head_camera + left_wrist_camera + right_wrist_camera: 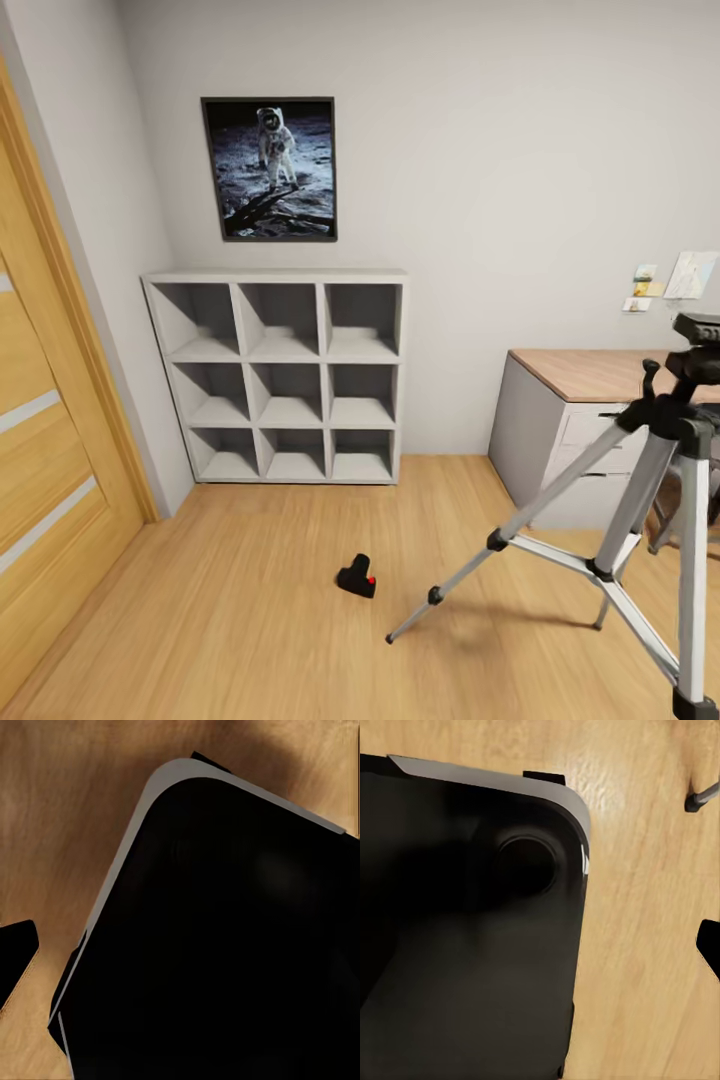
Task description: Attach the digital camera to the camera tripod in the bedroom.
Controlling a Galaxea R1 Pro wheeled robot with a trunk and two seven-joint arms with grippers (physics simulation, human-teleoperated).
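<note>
We see the digital camera lying on the floor (near the camera tripod); gripper states we cannot tell.

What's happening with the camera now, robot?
Jaws: can't tell, open or shut. Camera lying on the floor, not attached. Tripod standing to its right, apart. Nothing between them.

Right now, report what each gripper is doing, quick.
Left gripper: cannot be told from these pictures.
Right gripper: cannot be told either.
The camera lies on the floor beside the tripod, held by nothing.
</note>
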